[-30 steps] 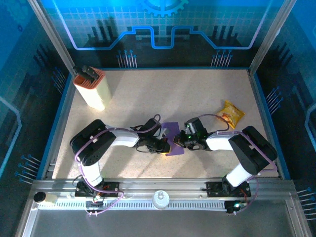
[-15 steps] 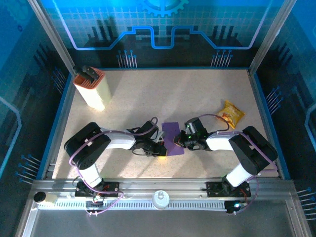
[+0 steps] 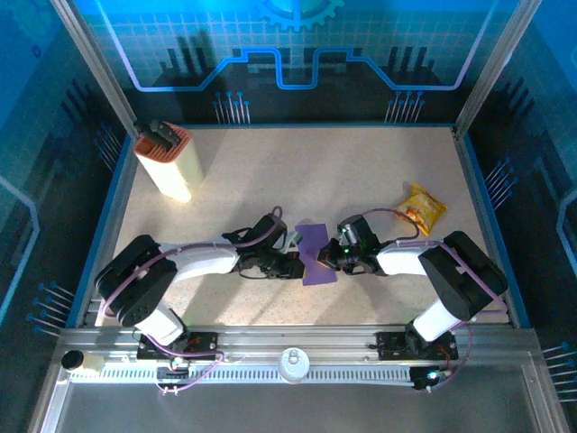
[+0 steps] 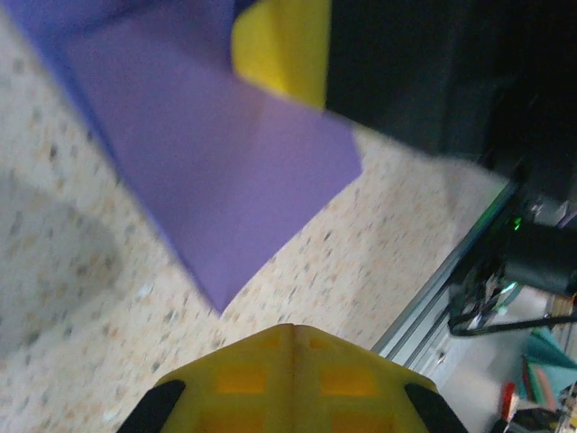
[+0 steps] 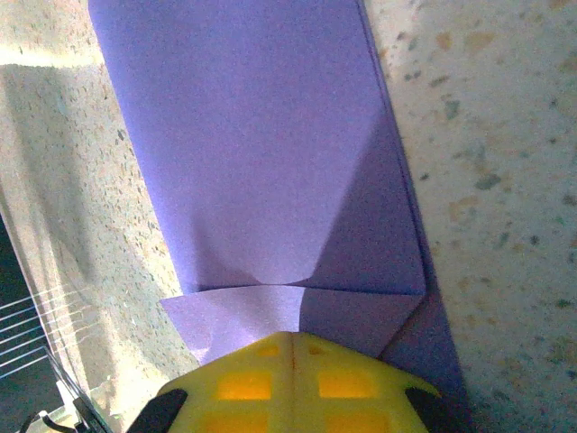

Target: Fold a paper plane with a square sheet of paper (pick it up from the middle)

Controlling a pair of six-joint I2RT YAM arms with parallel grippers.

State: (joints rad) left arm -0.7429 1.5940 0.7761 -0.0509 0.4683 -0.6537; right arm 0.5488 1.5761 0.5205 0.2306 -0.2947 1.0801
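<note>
Nothing legible: no word, number or brand name can be made out in any view. The yellow-orange snack packet (image 3: 423,208) lying on the tabletop (image 3: 361,171) carries darker printed patches on its face, but from the top camera they are too small and blurred to tell as letters. The cream-and-orange box (image 3: 168,162) shows plain coloured faces at this size. On the blue back wall (image 3: 180,36) there is a drawn gear outline at top centre and a stepped, circuit-like line below it, both graphics rather than lettering. A small green light (image 4: 517,223) glows on the dark hardware seen by the left wrist camera; any marking beside it is too blurred to read.
</note>
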